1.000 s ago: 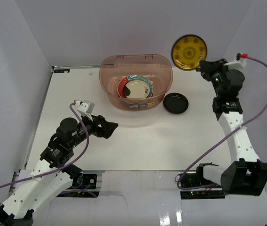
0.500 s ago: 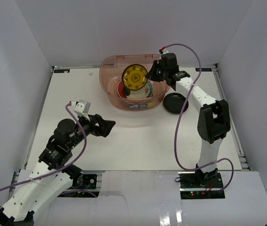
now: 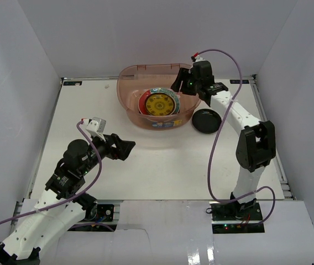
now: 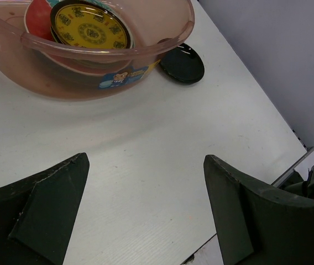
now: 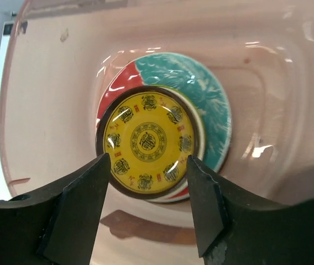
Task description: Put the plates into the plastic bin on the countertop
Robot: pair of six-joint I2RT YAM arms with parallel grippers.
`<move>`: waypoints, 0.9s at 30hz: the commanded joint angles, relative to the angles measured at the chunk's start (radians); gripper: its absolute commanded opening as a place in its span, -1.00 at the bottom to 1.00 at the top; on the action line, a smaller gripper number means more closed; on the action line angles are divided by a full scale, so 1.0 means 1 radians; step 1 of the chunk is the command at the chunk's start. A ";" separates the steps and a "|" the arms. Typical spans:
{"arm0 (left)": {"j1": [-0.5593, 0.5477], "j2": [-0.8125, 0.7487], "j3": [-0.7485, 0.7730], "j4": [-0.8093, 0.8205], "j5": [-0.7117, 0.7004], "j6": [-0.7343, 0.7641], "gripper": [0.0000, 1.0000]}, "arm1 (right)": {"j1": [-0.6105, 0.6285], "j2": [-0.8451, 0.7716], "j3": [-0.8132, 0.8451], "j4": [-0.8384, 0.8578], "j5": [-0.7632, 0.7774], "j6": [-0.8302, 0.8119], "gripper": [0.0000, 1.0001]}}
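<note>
The plastic bin (image 3: 128,102) stands at the back of the countertop (image 3: 162,160). A yellow-patterned plate (image 3: 158,104) lies flat on top of a stack inside it, over a red and teal plate (image 5: 212,110). My right gripper (image 3: 182,85) hovers open above the bin's right side, and the yellow plate (image 5: 148,142) lies free below its fingers. A glossy black plate (image 3: 207,120) sits on the countertop just right of the bin. My left gripper (image 3: 126,148) is open and empty over the countertop, in front of the bin and to its left.
White walls enclose the countertop on three sides. The bin's front carries a small cartoon label (image 4: 123,78). The black plate (image 4: 182,63) nearly touches the bin's rim (image 4: 162,44). Cables trail from both arms.
My right arm swung from the far right, where it held the yellow plate up, to above the bin. Its jaws opened and the plate now lies in the bin. The left arm stayed put.
</note>
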 commanded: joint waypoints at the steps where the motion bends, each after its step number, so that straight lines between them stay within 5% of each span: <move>1: 0.005 0.000 0.002 -0.004 -0.010 -0.003 0.91 | -0.066 -0.167 -0.041 0.040 0.042 -0.037 0.26; 8: 0.010 0.001 0.005 -0.007 -0.031 -0.008 0.92 | -0.348 -0.400 -0.562 0.150 0.097 -0.016 0.23; 12: 0.010 -0.015 0.013 -0.035 -0.123 -0.031 0.96 | -0.488 -0.397 -0.767 0.272 -0.056 0.021 0.29; 20: 0.008 -0.029 0.062 -0.059 -0.249 -0.014 0.96 | -0.536 -0.229 -0.848 0.444 -0.264 0.092 0.20; 22: 0.010 -0.031 0.056 -0.065 -0.269 -0.011 0.96 | -0.537 -0.196 -0.856 0.486 -0.280 0.146 0.11; 26: 0.008 -0.040 0.026 -0.065 -0.307 -0.013 0.96 | -0.537 -0.109 -0.858 0.563 -0.260 0.221 -0.42; 27: 0.010 -0.040 0.025 -0.065 -0.312 -0.011 0.96 | -0.537 -0.101 -0.859 0.581 -0.243 0.233 -0.68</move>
